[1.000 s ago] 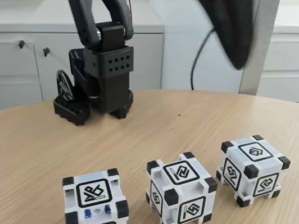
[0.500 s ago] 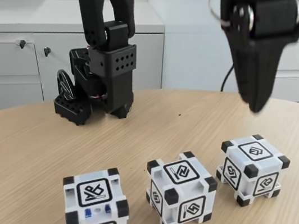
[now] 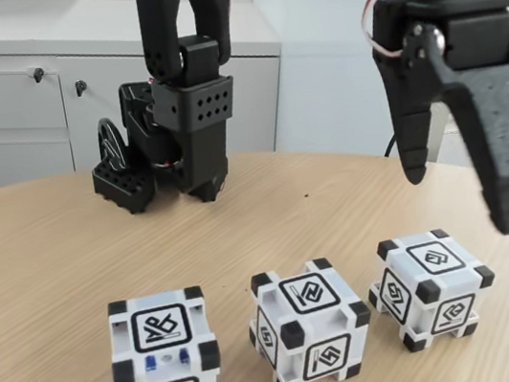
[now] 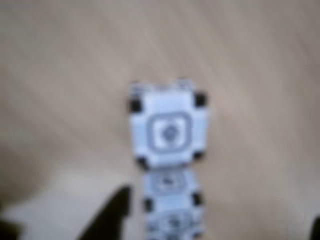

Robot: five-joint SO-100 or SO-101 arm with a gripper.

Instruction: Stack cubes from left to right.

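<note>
Fixed view: gripper (image 3: 460, 202), fingers apart, hovers at 12 o'clock above the right cube (image 3: 432, 287). Judgement: centre both fingers astride it, descend vertically, then close.

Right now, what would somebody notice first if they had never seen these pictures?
Probably the big black open pincer hanging in the air at the right of the fixed view, above the right end of the row. Next, three white plastic cubes with black corners: left cube, middle cube, right cube, standing apart on the pale wooden table. Behind them stands the black arm base.
</note>
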